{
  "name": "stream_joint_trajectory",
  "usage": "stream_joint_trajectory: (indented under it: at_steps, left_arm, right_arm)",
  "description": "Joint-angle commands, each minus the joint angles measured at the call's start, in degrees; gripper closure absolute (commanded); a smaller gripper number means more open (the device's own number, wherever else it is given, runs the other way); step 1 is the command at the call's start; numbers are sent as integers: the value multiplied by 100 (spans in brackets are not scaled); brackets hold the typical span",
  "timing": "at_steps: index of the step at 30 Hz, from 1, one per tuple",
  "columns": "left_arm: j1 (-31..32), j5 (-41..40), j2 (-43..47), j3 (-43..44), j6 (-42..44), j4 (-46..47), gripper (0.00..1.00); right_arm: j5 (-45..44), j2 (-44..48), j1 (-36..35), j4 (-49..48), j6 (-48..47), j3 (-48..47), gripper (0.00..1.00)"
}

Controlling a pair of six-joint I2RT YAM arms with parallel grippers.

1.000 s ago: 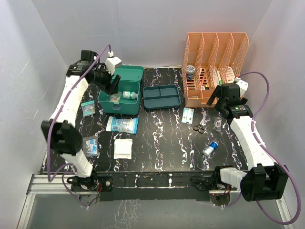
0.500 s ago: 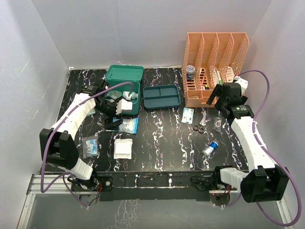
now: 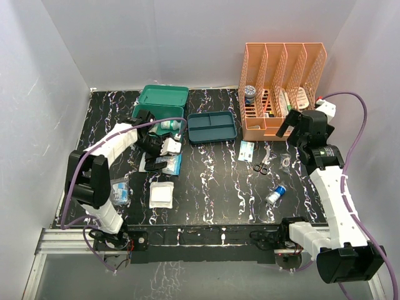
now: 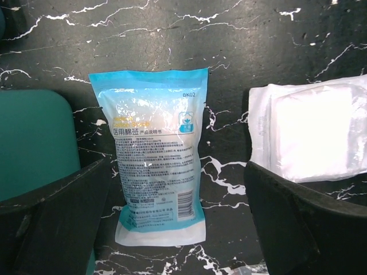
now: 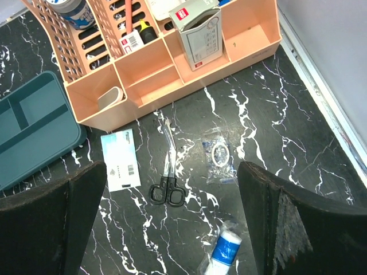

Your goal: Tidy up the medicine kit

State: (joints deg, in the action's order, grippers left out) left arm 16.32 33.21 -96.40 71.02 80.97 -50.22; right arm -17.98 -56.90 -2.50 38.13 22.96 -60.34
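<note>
- Left pincer [image 4: 178,166]: jaws spread wide and holding nothing, poised over a blue pouch [image 4: 155,149] lying flat on the surface [image 4: 241,34]. A white gauze packet [image 4: 315,129] lies just beside one finger.
- Right pincer [image 5: 172,169]: jaws equally spread and empty, above scissors [image 5: 166,183] near the orange rack [image 5: 172,63].
- Medicine kit [image 3: 164,96]: far left of the surface, lid thrown back, just behind the left pincer and beside the divided tray [image 3: 212,127].
- Handling, by judgement: rigid, light, smooth-walled plastic, likely to slide if pushed. The hinged lid would swing, so take hold at a side wall or rim, not the lid.
- Obscured: the left arm [image 3: 115,140] covers part of the kit's interior from above, so its contents cannot be fully listed. The latch is not visible. The left wrist view shows only a teal corner, cut off at the frame edge.
</note>
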Motion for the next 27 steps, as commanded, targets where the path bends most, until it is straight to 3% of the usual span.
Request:
stream_joint_trajectory:
  at_steps: [1,14,19,24,27]
  left_arm:
    - [5,96,-162,-82,127,361,1]
    - [3,44,-366,-665,-83,1137,7]
    - [12,114,-312,-877,-206,1236,23]
    - [20,133,-221,-1154,-344,1459,29]
    - [31,174,-151,-1202,-431,1466,43]
  right_arm:
    - [-185,168,29,147,-8,-332,2]
    - [-118,73,28,374,-11,-600,2]
    - [-118,79,27,414,-7,-611,2]
    - [-101,87,27,414,9,-619,1]
    - [-99,83,25,415,15,-628,2]
